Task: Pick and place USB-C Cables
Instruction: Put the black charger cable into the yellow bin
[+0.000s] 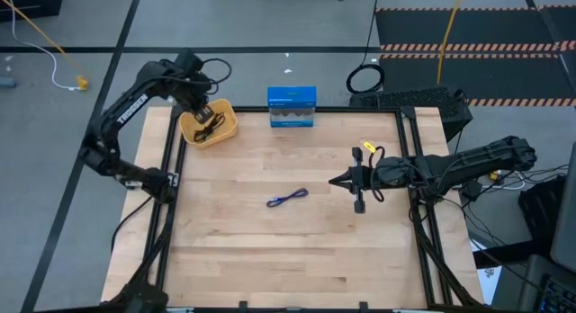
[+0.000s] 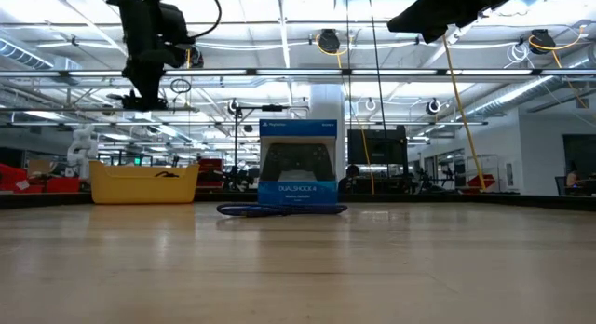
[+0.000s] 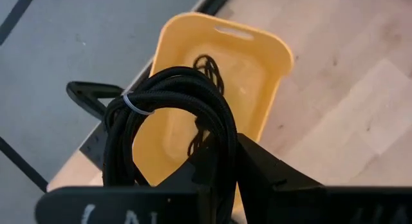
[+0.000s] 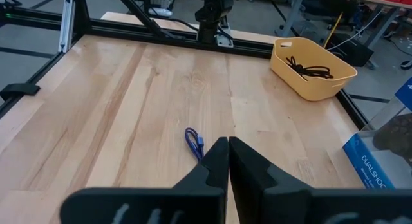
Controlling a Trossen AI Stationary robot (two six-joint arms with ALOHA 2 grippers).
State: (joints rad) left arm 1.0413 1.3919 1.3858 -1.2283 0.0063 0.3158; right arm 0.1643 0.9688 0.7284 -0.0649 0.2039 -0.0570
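"DUALSHOCK 4", "PlayStation" on blue box [image 2: 298, 166]

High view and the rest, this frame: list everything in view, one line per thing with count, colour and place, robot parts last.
Yellow bin: one, at the table's far left corner.
Black cable in the bin: one, lying on the bin's floor.
Black cable in the left end effector: one, bundled with a white tie, held over the bin.
Purple-blue cable: one, lying on the wood near the table's middle.
Blue DualShock box: one, standing at the far edge, right of the bin.
Black ring-shaped coil: one, on the floor beyond the table.
Wooden table: one, light wood, black frame.
Left end effector: shut on the black cable above the bin.
Right end effector: shut, above the table right of the purple-blue cable.
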